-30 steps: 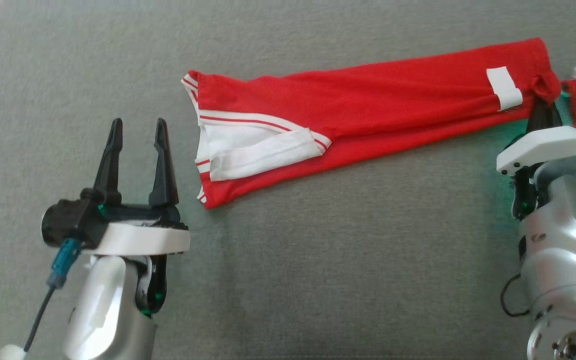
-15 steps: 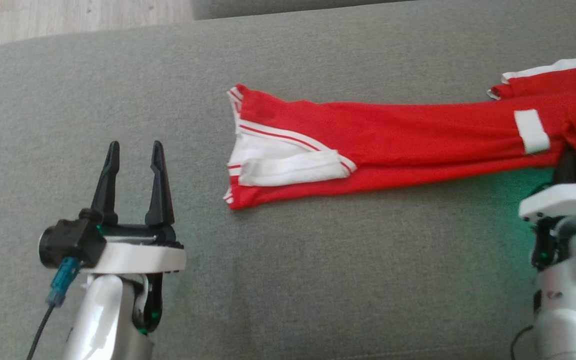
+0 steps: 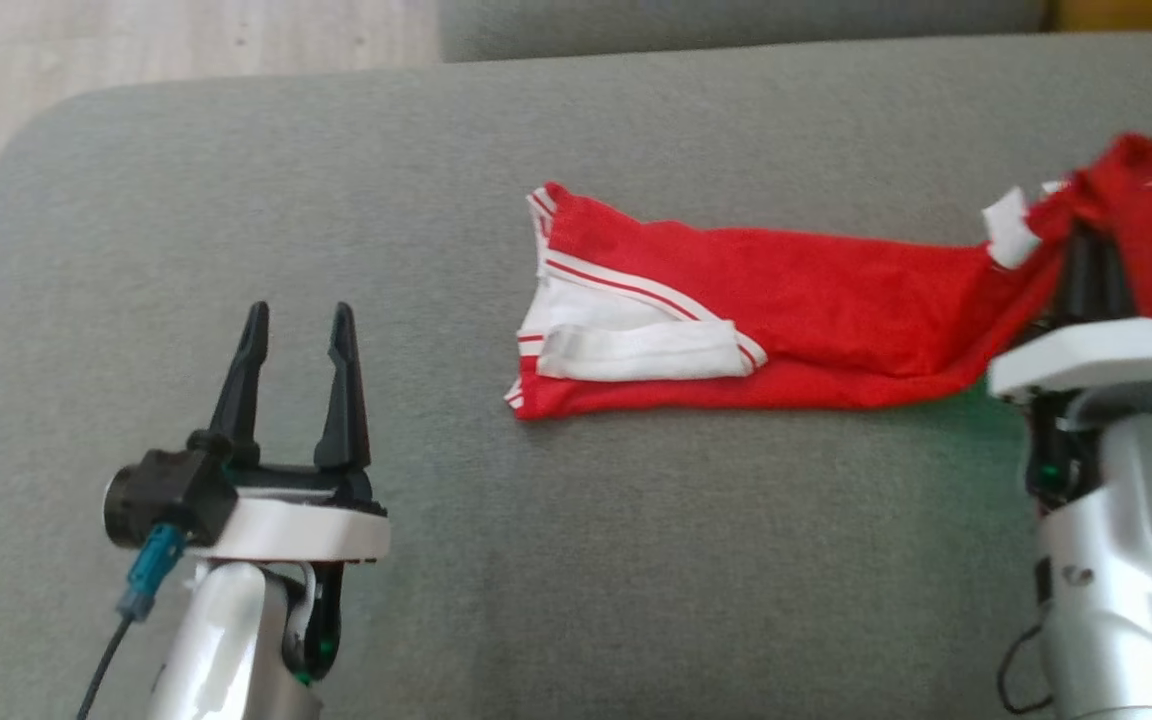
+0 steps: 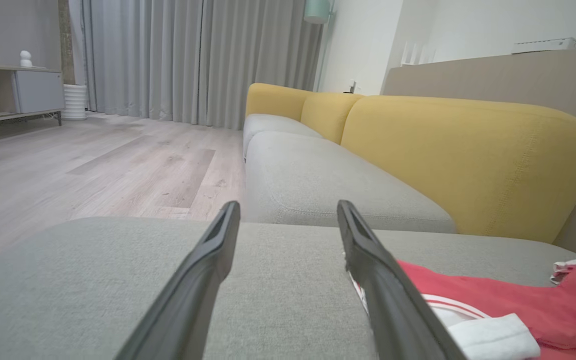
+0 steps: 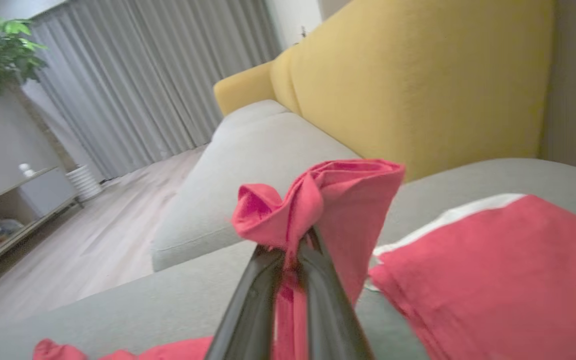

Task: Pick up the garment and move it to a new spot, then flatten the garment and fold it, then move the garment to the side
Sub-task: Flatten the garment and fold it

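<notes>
Several grey cushions (image 4: pixel 328 185), wood floor (image 4: pixel 93 165)

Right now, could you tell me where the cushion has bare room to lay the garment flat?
Widest bare patch: the near side of the grey cushion, between the open left gripper and the right arm, below the red garment. The strip behind the garment is bare too. Crowded at the right, where the right gripper pinches bunched cloth.

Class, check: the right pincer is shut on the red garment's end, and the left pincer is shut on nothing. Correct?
No: the left pincer stands open, holding nothing, as the left wrist view shows. The right pincer is shut on the red garment.
</notes>
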You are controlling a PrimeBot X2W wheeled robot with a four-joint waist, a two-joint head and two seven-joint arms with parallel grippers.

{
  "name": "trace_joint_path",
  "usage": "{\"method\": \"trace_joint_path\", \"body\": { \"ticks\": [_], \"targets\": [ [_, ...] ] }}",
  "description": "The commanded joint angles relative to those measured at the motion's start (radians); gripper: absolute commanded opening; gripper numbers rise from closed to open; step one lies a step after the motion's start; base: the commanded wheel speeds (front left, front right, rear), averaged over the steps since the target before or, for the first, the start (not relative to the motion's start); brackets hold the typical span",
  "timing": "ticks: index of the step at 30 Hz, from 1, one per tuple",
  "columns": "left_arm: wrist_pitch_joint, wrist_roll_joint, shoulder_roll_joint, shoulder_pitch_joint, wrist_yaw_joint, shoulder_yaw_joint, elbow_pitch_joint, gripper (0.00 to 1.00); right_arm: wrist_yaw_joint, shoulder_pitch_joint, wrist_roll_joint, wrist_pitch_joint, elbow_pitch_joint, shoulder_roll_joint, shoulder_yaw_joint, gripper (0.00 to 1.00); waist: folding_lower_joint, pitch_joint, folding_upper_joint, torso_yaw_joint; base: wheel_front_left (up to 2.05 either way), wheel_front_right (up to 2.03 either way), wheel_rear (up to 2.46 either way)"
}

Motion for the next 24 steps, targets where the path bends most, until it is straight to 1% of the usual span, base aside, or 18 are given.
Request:
{"method": "trace_joint_path", "body": {
  "ticks": [1, 8, 13, 16, 19, 23, 24],
  "targets": [
    [-0.005, -0.007, 0.004, -0.002, 0.0, 0.029, -0.024, 1.0, -0.001, -0.022, 0.012, 0.002, -0.045, -0.001, 0.051, 0.0, 0.0001, -0.019, 0.0, 0.023, 0.0, 0.0, 0.0],
    [-0.005, -0.021, 0.002, 0.018, 0.006, 0.008, -0.014, 1.0, -0.001, 0.005, 0.112, 0.037, -0.133, -0.001, 0.296, 0.0, 0.0001, -0.065, 0.0, 0.112, 0.0, 0.0, 0.0],
    [-0.005, -0.031, 0.002, 0.033, 0.012, -0.012, -0.011, 1.0, -0.001, 0.008, 0.172, 0.054, -0.139, -0.001, 0.449, 0.0, 0.0001, -0.074, 0.0, 0.175, 0.0, 0.0, 0.0],
    [-0.005, -0.036, 0.002, 0.035, 0.015, -0.021, -0.012, 1.0, -0.001, 0.0, 0.228, 0.063, -0.097, -0.001, 0.521, 0.0, 0.0001, -0.073, 0.0, 0.212, 0.0, 0.0, 0.0],
    [-0.005, -0.043, 0.002, 0.033, 0.018, -0.034, -0.012, 1.0, -0.001, -0.014, 0.242, 0.064, -0.034, -0.001, 0.585, 0.0, 0.0001, -0.067, 0.0, 0.246, 0.0, 0.0, 0.0],
    [-0.005, -0.055, 0.001, 0.03, 0.022, -0.051, -0.011, 1.0, -0.001, -0.039, 0.228, 0.051, 0.065, -0.001, 0.638, 0.0, 0.0001, -0.049, 0.0, 0.284, 0.0, 0.0, 0.0],
    [-0.005, -0.061, 0.001, 0.027, 0.026, -0.059, -0.013, 1.0, -0.001, -0.051, 0.218, 0.034, 0.116, -0.001, 0.64, 0.0, 0.0001, -0.038, 0.0, 0.301, 0.0, 0.0, 0.0]
  ]
}}
